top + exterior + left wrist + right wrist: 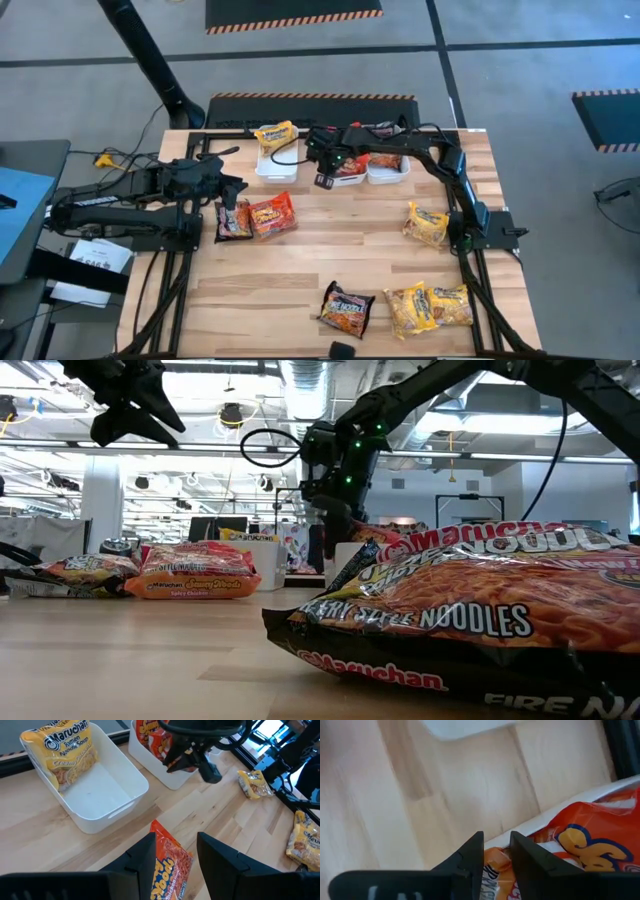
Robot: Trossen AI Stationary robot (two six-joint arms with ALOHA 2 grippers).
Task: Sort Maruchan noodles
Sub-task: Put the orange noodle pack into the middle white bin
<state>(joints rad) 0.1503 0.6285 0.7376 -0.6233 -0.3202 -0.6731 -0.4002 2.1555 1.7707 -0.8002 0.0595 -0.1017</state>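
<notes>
Reading "Maruchan Ramen Noodle Soup", yellow packet [64,751]

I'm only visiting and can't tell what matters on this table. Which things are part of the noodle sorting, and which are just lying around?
Part of the job:
- yellow noodle packets, some loose
- orange packet below the left gripper
- dark packet at the front edge
- white bins
- right gripper over the middle bin

Just lying about:
- papers off the table's left side
- yellow connector
</notes>
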